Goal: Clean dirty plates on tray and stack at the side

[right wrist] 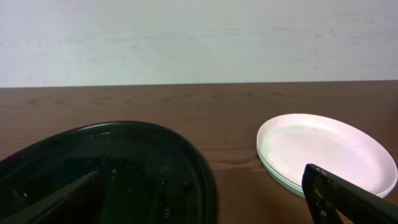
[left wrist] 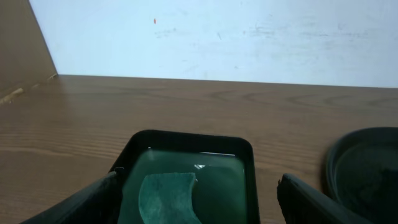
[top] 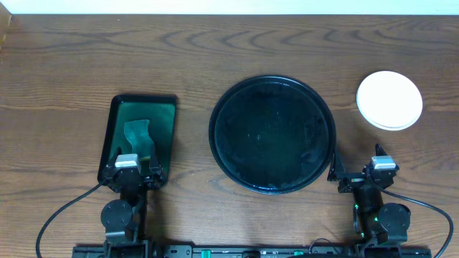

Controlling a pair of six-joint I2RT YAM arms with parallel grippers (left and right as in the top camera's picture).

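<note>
The large round black tray point(top: 272, 134) sits mid-table with nothing on it; it also shows in the right wrist view point(right wrist: 124, 168) and at the right edge of the left wrist view point(left wrist: 367, 168). The white plates point(top: 389, 99) sit stacked to the tray's right, also seen in the right wrist view point(right wrist: 326, 149). My left gripper point(top: 134, 170) is open and empty over the near end of the dark-green tray point(left wrist: 196, 208). My right gripper point(top: 366, 175) is open and empty near the black tray's right front rim point(right wrist: 205, 205).
A rectangular dark-green tray point(top: 138, 136) lies at the left with a teal sponge cloth point(top: 139, 135) in it, also in the left wrist view point(left wrist: 166, 198). A pale wall runs behind the wooden table's far edge.
</note>
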